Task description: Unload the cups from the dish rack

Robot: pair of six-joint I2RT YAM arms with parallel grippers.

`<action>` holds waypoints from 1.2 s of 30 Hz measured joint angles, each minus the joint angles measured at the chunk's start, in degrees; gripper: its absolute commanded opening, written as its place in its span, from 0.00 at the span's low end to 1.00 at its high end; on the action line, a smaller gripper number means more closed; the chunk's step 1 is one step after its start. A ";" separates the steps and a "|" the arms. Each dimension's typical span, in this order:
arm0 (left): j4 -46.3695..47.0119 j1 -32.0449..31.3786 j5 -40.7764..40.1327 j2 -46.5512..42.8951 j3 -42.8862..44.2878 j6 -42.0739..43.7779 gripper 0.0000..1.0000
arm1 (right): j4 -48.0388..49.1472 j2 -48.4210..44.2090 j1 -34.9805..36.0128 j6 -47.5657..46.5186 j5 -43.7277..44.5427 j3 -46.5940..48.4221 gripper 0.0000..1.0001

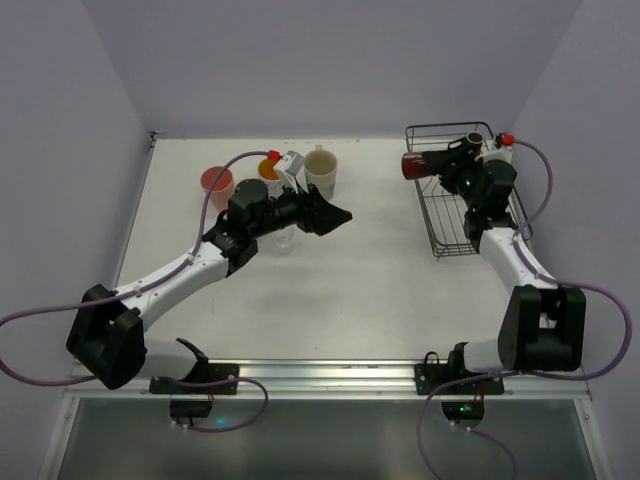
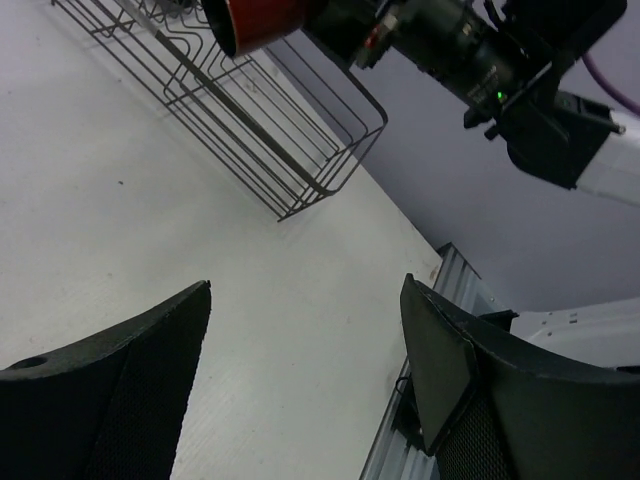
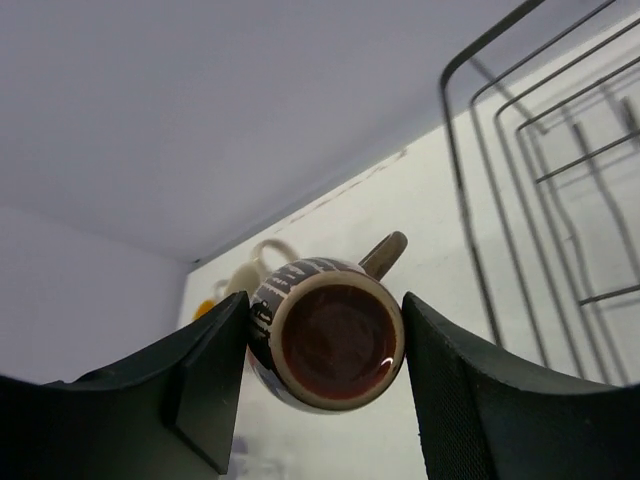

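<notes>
Right claw (image 3: 322,332) around brown mug (image 3: 338,352) (sideways)

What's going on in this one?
The right gripper is shut on a dark brown mug, holding it on its side at the left edge of the dish rack. The left gripper is open and empty over the table. A salmon tumbler, dotted mug and cream mug stand at the table's back left.

You have: striped mug (image 3: 335,345) dark brown, red-brown base | tumbler (image 1: 216,182) salmon | second mug (image 1: 321,168) cream | dish rack (image 1: 440,225) black.
</notes>
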 measured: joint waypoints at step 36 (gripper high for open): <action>8.26 -3.76 3.32 16.74 9.05 -8.94 0.00 | 35.34 -9.38 12.59 29.73 -21.59 -28.00 0.46</action>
